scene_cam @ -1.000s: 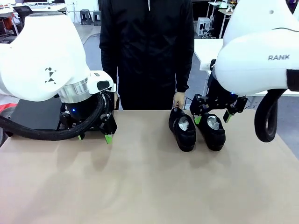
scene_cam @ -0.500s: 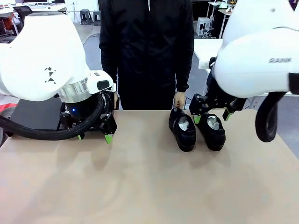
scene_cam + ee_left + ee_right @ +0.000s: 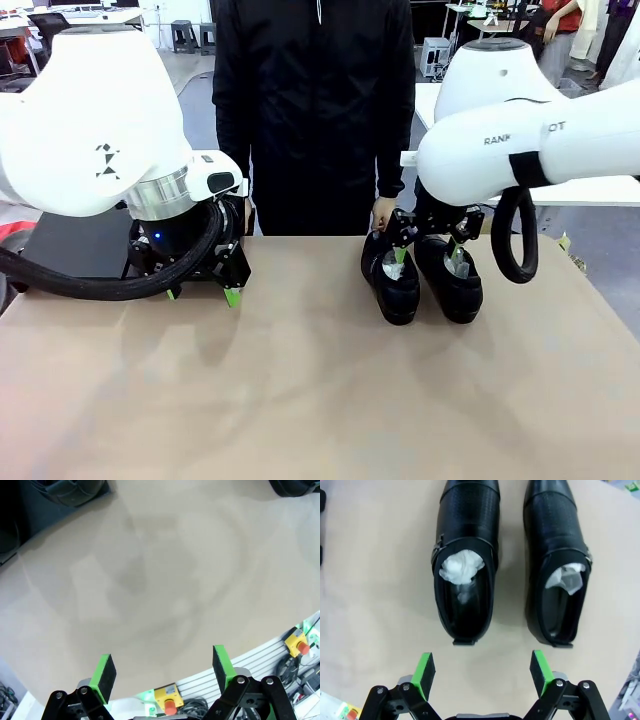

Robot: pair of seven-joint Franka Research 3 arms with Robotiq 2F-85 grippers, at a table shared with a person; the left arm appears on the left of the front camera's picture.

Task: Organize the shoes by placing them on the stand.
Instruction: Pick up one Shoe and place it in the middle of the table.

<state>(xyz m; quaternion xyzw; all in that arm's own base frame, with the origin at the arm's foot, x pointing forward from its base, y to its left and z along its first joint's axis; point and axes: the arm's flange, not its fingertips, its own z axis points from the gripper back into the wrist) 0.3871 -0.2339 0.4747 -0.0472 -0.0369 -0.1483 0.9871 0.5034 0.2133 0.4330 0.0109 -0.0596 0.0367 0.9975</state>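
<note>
To do this well, I should centre my right claw (image 3: pixel 428 258) over one of the shoes (image 3: pixel 465 580), not the gap between the two lying side by side on the bench (image 3: pixel 300 400), then straddle its sides. The claw hangs above their heels, spread wide, empty. My left claw (image 3: pixel 202 295), wide and empty too, hovers near the stand (image 3: pixel 70 245).

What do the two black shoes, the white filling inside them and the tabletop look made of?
Shoes: black leather or a leather-look synthetic, soft sheen, fine perforated pattern over the front.
Filling: white paper, probably tissue, crumpled into creased folds.
Tabletop: matte beige, no glare or grain; whether paper, board or laminate cannot be told.
</note>
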